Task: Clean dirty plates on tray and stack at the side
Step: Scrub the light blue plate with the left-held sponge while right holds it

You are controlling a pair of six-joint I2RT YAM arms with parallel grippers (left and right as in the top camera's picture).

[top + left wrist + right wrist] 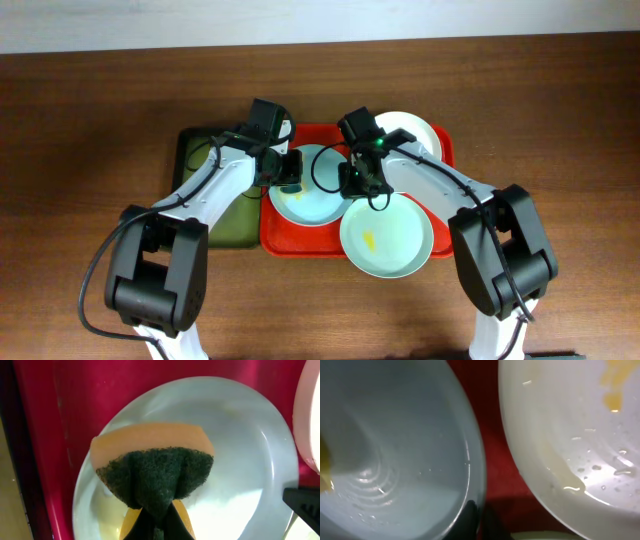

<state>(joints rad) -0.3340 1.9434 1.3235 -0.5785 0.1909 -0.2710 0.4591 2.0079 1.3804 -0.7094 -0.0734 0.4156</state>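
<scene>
The red tray (273,242) holds all three plates. The pale blue plate (315,207) lies at its left, the white plate (415,130) at the back right, and the pale green plate (400,242) with a yellow smear at the front right. My left gripper (288,172) is shut on an orange sponge with a green scouring face (150,460), held over the blue plate (240,435). My right gripper (358,182) pinches the blue plate's right rim (479,515). In the right wrist view the white plate (570,435) shows a yellow smear.
A dark green tray (225,225) lies directly left of the red tray. The brown wooden table (80,150) extends on both sides. The green plate overhangs the red tray's front rim. Both arms reach over the tray from the front.
</scene>
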